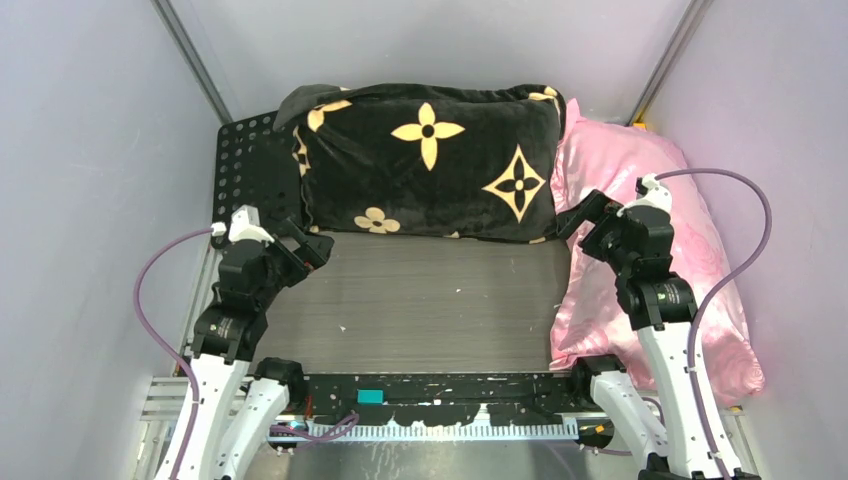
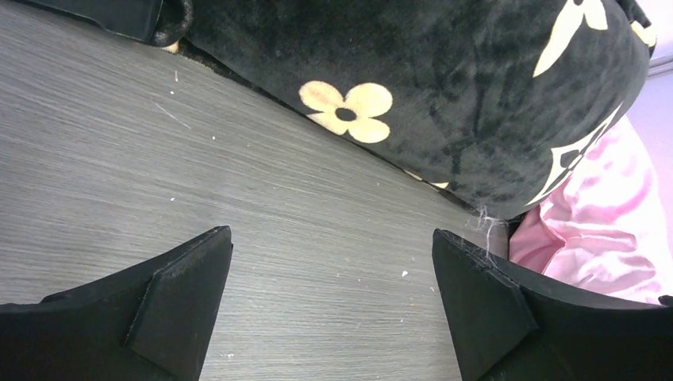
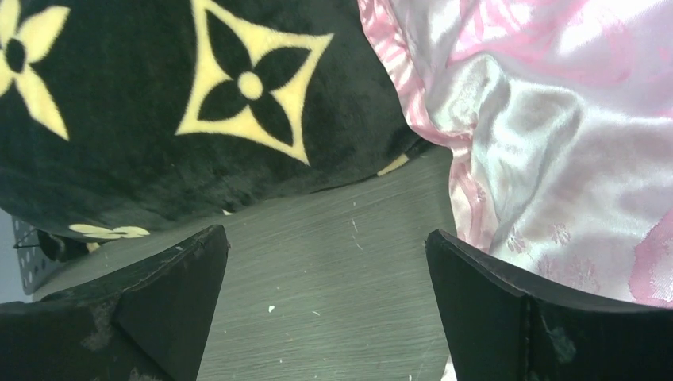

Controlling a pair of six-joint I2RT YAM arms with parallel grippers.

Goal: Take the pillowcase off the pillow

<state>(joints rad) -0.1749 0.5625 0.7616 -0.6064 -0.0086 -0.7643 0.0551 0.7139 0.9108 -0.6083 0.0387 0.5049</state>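
A: Looking for the pillowcase (image 1: pixel 430 160), where does it lie?

B: Across the far side of the counter (image 1: pixel 420 300), plump and filled out. Its right end touches the pink satin pillow (image 1: pixel 660 260).

A: And the left end effector (image 1: pixel 312 245)?

B: Jaws spread wide, gripping nothing. It sits over bare counter, just off the pillowcase's near-left corner.

A: The right end effector (image 1: pixel 585 215)?

B: Spread wide too, and empty, beside the near-right corner where black plush meets pink satin.
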